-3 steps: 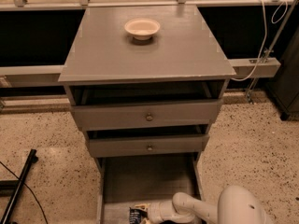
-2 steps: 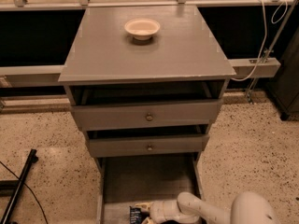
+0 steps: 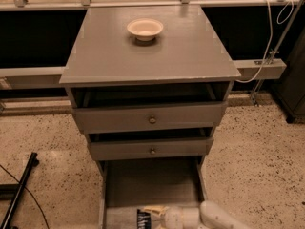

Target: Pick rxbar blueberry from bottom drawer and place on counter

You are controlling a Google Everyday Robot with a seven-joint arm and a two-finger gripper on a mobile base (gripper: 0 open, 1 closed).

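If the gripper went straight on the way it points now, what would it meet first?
The gripper, well above the bottom drawer's floor, points left at the rxbar blueberry right beside it. It would probably meet that first, though I cannot tell the depth between them.

- rxbar blueberry (image 3: 143,219): lower end cut off by frame edge, print too small to read.
- gripper (image 3: 155,211): well above bottom drawer's floor, beside the bar; contact unclear.
- arm (image 3: 217,217): cut off at bottom.
- upper drawers (image 3: 151,119): insides dark, contents hidden.
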